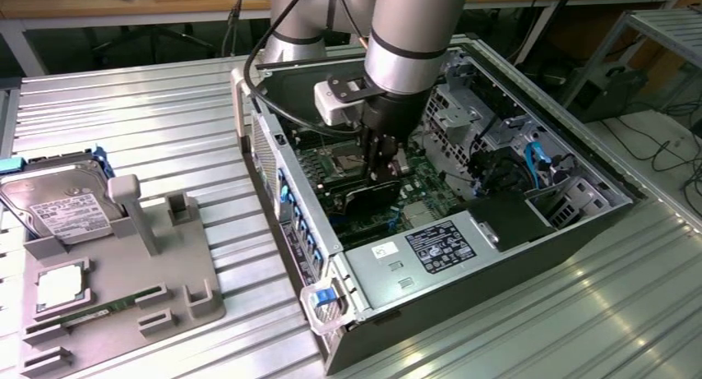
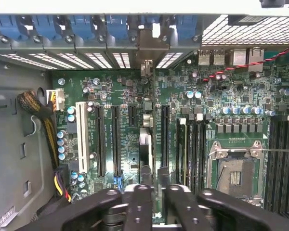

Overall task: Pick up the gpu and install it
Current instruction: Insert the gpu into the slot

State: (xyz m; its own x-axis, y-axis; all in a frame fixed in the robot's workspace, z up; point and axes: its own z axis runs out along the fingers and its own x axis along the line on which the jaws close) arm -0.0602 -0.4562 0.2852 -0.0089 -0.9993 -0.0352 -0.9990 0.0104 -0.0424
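Your gripper [image 1: 383, 175] sits down inside the open computer case [image 1: 570, 223], over the motherboard [image 2: 130, 96]. Its fingers [image 2: 138, 204] stand close together, pinching the top edge of the gpu [image 1: 371, 200]. In the exterior view you see the card's black fan face just below the fingers, standing on edge above the board. In the wrist view the card runs edge-on from the fingers toward the rear slot brackets [image 2: 154, 45]. Whether it sits fully in its slot, you cannot tell. Hard drive [image 1: 57, 205] rests on the grey fixture [image 1: 164, 280], at the exterior view's left.
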